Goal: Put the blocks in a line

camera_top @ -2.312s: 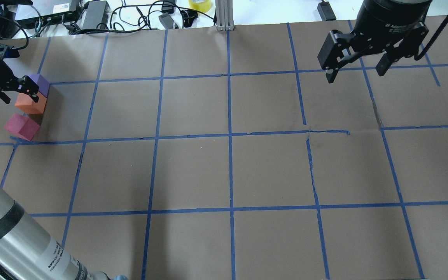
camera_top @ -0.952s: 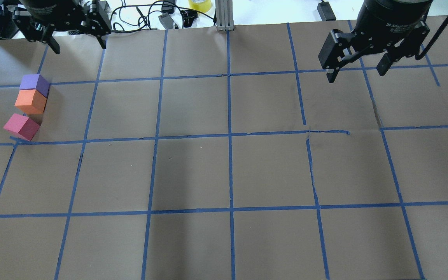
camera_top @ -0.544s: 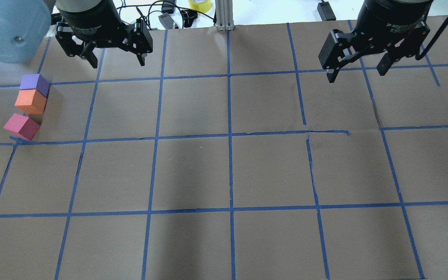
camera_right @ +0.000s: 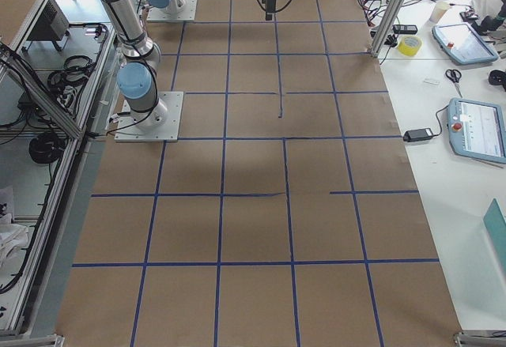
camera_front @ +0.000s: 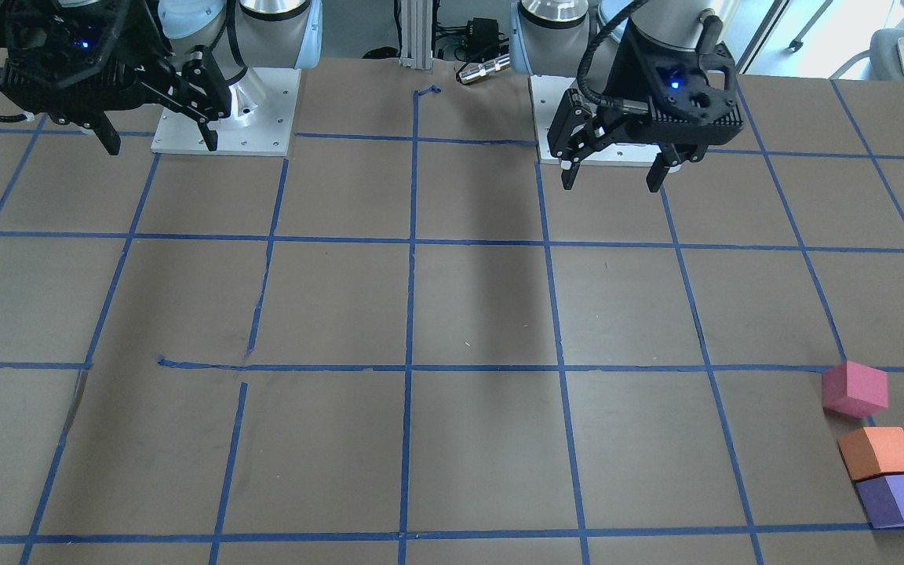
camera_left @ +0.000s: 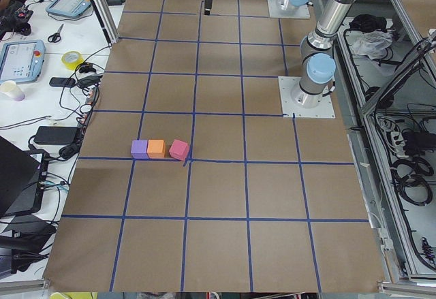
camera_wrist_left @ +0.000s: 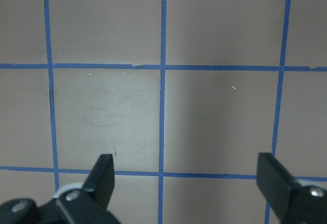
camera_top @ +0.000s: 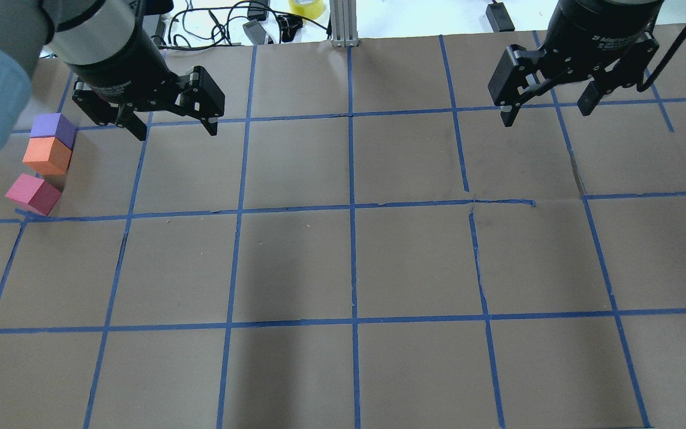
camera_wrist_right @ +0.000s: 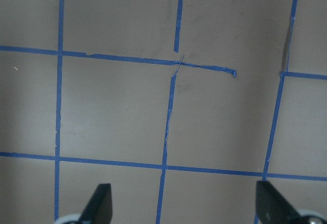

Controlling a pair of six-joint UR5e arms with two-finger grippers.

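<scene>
Overhead exterior view: the three blocks sit at about 9 o'clock on the surface [camera_top: 295,262], a brown sheet marked into squares with blue tape [camera_top: 352,179]. They form a short row running from 12 o'clock to 6 o'clock. The purple block [camera_top: 53,129] is at the 12 o'clock end and touches the orange block [camera_top: 47,156] in the middle. The pinkish-red block [camera_top: 32,193] is at the 6 o'clock end, turned a little off square, with a narrow gap between it and the orange one. Its near corner lies just beside a tape line.

The left gripper [camera_top: 176,132] hangs above the surface at about 3 o'clock from the purple block, well above it and not touching any block. Its jaws are spread wide with nothing between them, and the left wrist-mounted view shows only bare grid under them. The right gripper [camera_top: 544,118] hangs at about 1 o'clock in the view, well apart from the blocks. It is likewise released and empty, with only taped squares below it in its wrist-mounted view. A roll of yellow tape [camera_top: 306,7] lies beyond the sheet at 12 o'clock.
</scene>
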